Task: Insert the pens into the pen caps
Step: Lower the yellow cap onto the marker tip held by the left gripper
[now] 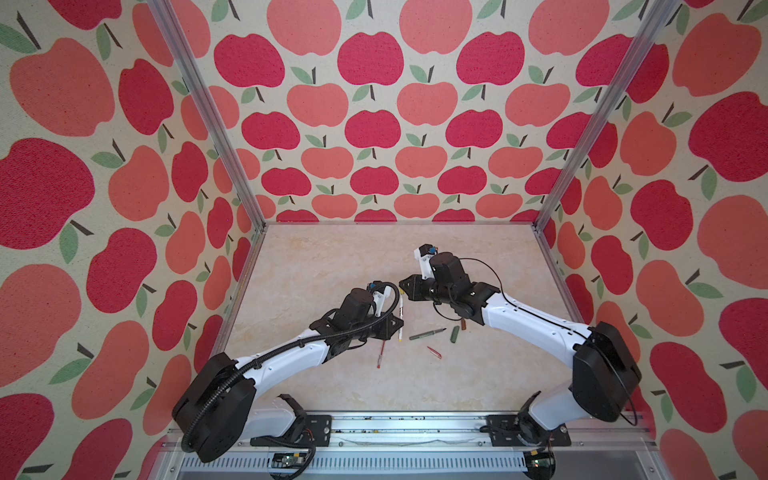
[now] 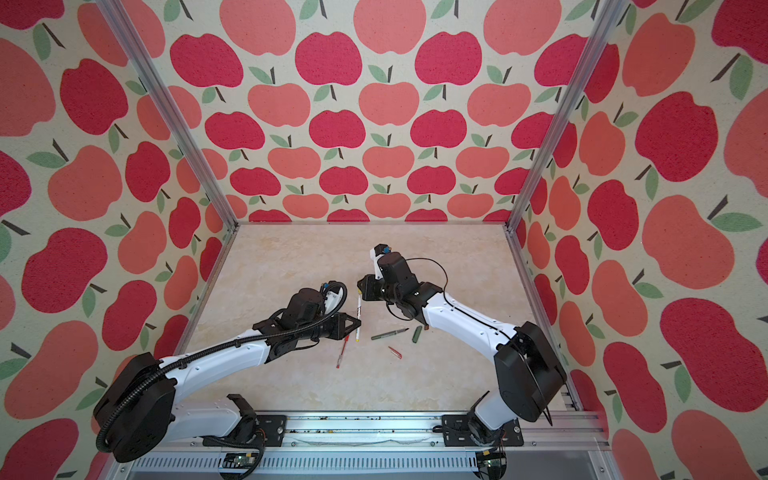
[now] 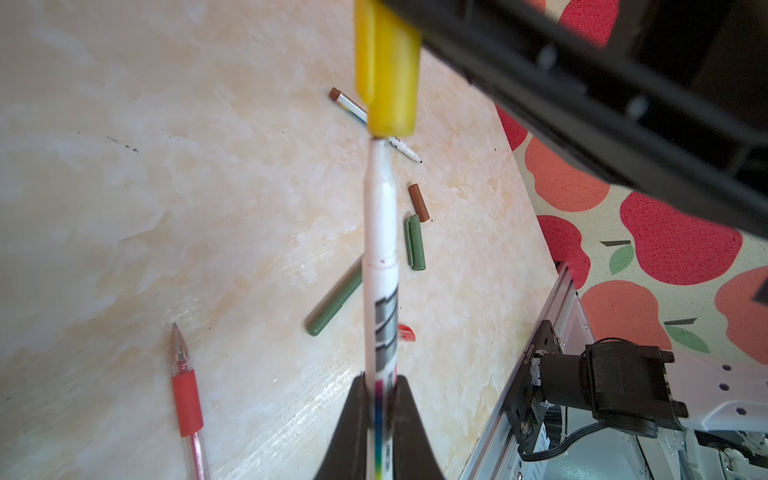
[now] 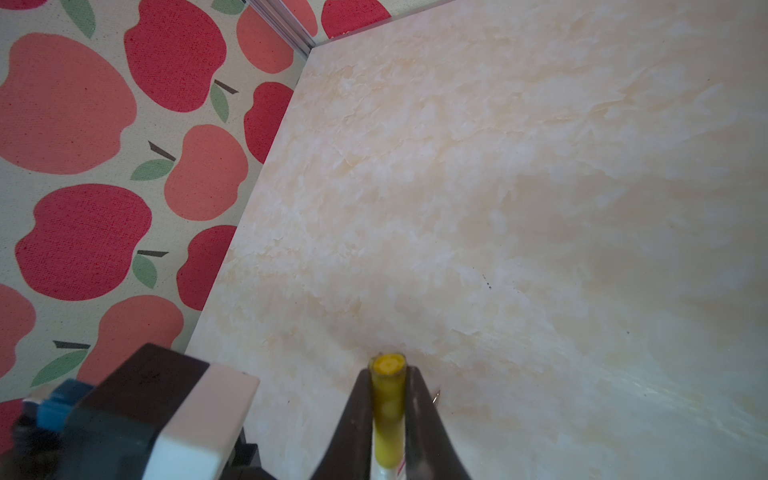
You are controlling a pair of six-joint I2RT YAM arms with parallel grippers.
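Left gripper (image 3: pixel 380 384) grips the white pen (image 3: pixel 380 232) by its barrel above the table (image 3: pixel 166 166). The pen's tip meets the mouth of the yellow cap (image 3: pixel 392 83), pinched tight in the right gripper (image 4: pixel 389 376); whether the tip is inside cannot be told. On the table beneath lie a red pen (image 3: pixel 187 395), green pen (image 3: pixel 332 303), green cap (image 3: pixel 415 243) just beside a brown cap (image 3: pixel 418 202), a red cap (image 3: pixel 407 333) and a dark-tipped pen (image 3: pixel 353 106).
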